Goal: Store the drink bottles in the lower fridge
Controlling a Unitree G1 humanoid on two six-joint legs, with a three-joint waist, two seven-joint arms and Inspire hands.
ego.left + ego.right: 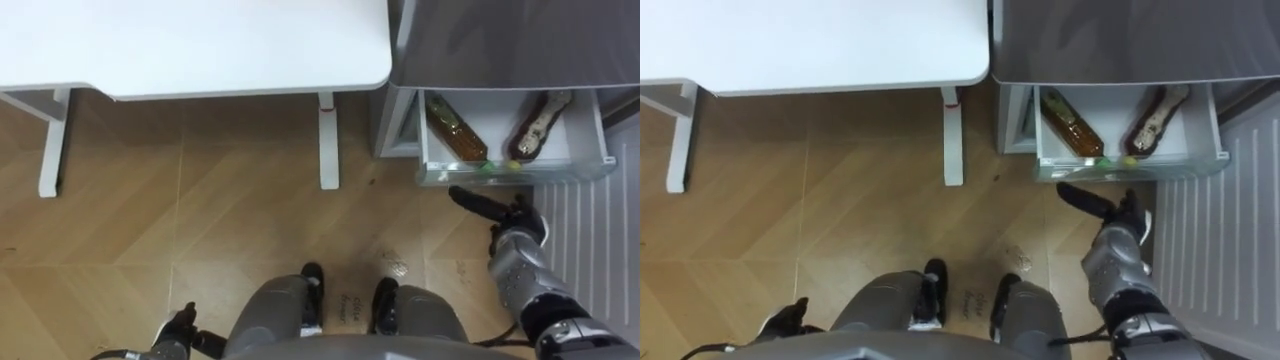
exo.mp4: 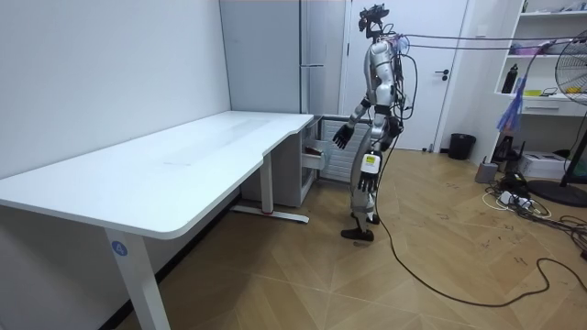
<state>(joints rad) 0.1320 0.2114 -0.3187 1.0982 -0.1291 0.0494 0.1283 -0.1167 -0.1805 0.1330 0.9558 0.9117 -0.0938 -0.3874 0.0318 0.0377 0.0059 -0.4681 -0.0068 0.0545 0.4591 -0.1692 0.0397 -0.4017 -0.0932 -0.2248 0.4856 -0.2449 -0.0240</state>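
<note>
Two drinks lie in the open fridge drawer (image 1: 515,173) at the upper right of the frame, their caps close together: one amber bottle (image 1: 455,128) on its left side and one dark bottle (image 1: 538,125) on its right. Just below the drawer's front, the right hand (image 1: 505,215) hovers with its fingers straight, holding nothing. The left hand (image 1: 180,328) is at the lower left edge; it is open. One white table (image 1: 200,40) spans the upper left.
</note>
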